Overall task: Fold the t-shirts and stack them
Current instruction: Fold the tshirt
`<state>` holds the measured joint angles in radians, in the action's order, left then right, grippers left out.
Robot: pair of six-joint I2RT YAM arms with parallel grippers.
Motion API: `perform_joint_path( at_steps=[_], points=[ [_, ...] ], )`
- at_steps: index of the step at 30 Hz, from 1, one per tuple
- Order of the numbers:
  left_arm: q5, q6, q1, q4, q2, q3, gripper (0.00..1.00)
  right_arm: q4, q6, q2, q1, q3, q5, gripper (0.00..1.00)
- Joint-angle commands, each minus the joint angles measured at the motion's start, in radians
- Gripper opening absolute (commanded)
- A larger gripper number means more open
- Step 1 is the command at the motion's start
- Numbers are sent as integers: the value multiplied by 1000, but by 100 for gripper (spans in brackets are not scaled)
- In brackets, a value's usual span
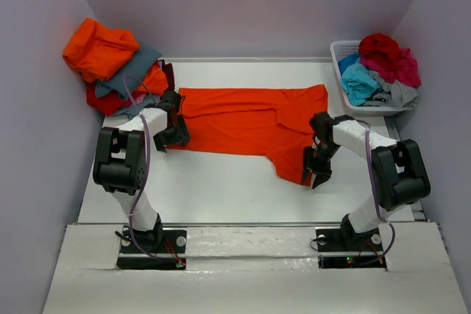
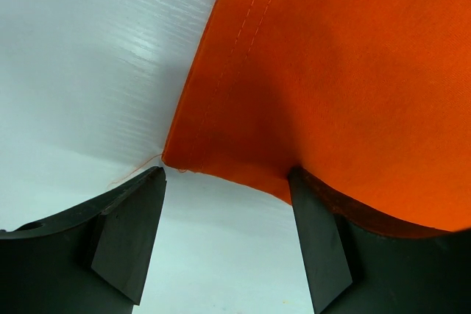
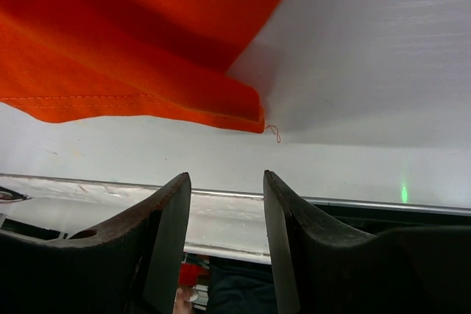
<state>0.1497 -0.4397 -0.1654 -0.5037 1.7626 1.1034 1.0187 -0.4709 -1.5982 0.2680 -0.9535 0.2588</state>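
Observation:
One bright orange t-shirt (image 1: 243, 119) lies spread flat across the middle of the white table (image 1: 221, 182). My left gripper (image 1: 179, 136) is low at its left near corner, jaws open. In the left wrist view that gripper (image 2: 227, 178) straddles the shirt's corner, and the orange cloth (image 2: 346, 71) lies over its right finger (image 2: 316, 240); the cloth's edge sits between the jaws. My right gripper (image 1: 318, 176) is at the shirt's near right corner, open. In the right wrist view the gripper (image 3: 226, 176) stands a little short of the cloth corner (image 3: 250, 117), not touching it.
A loose pile of orange, red and grey t-shirts (image 1: 110, 60) sits at the back left, close behind the left arm. The white slatted basket (image 1: 340, 51) at the back right holds turquoise (image 1: 359, 79), crimson (image 1: 386, 53) and grey shirts. Purple walls close in both sides.

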Motion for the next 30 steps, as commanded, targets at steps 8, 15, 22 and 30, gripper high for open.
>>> perform_joint_path(
  at_steps=[8,15,22,30],
  points=[
    [5,9,35,5,15,19,80,-112,-9,-35,7,30,23,50],
    [13,7,44,5,31,33,77,-131,-29,-29,7,48,36,43],
    [2,4,44,10,51,38,61,-140,-34,-34,7,55,39,33],
    [-2,9,44,13,58,41,41,-123,-29,-39,7,39,28,33]
  ],
)
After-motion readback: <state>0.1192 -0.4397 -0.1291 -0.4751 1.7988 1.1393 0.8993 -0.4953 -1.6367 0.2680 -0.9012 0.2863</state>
